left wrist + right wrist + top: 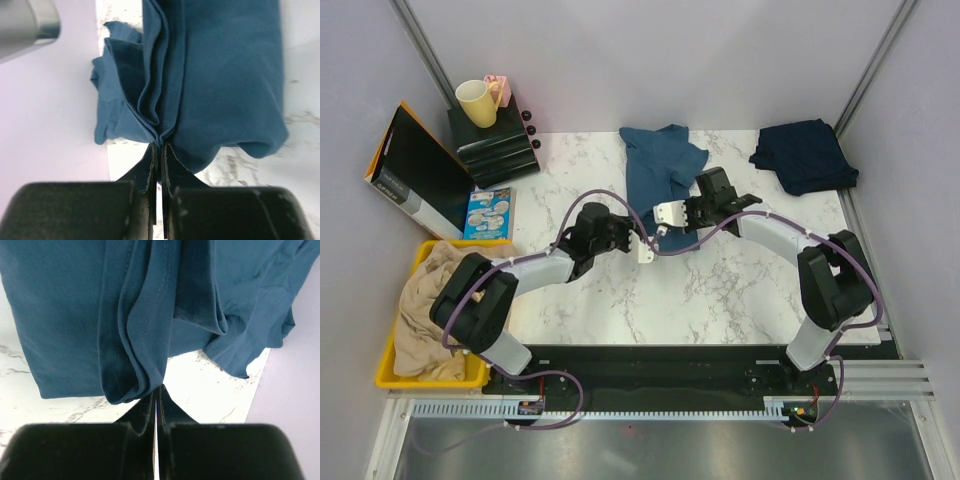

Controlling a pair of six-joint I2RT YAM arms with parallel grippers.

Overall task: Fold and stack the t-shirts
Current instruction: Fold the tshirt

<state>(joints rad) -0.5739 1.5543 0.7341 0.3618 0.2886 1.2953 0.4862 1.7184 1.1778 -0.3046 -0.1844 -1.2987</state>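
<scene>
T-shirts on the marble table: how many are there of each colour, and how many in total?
steel-blue t-shirt: 1
navy t-shirt: 1
Total: 2

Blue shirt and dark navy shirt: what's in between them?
Top view: mostly bare marble table between the steel-blue shirt and navy shirt; the right arm pokes in.

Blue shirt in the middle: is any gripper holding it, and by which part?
Yes. The steel-blue t-shirt is held twice: the left gripper and the right gripper each pinch a bunched fold of its stitched hem edge.
</scene>
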